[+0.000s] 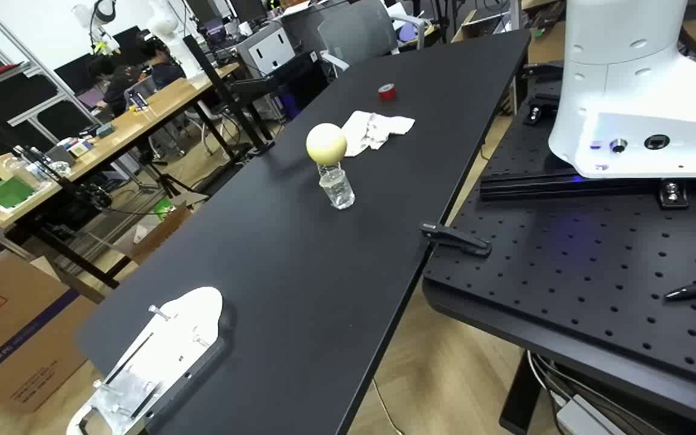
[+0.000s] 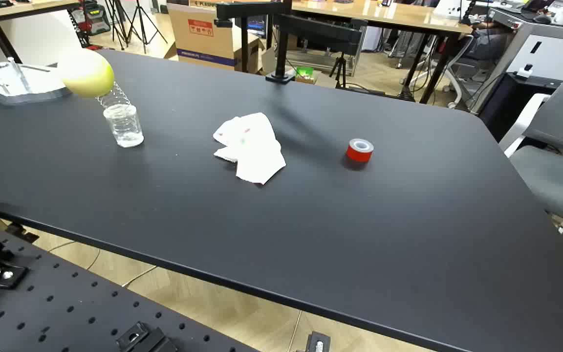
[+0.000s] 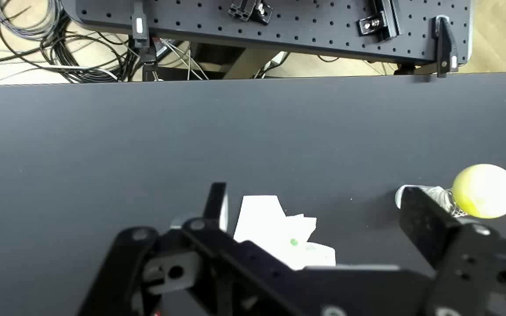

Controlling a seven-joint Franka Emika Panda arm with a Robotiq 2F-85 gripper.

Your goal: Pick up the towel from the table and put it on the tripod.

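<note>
Dark tabletop (image 2: 408, 234) is supporting a crumpled towel (image 2: 257, 146), red tape roll (image 2: 358, 155) lying nearby, gripper (image 3: 316, 202) is hovering above, fingers (image 3: 426, 228) standing wide apart.

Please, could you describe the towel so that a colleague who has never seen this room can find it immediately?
Find the long black table. In both exterior views, look between the clear container under a yellow ball and the red tape roll. There lies the towel: unlike those neighbours, it is white, crumpled and irregular in outline.
</note>
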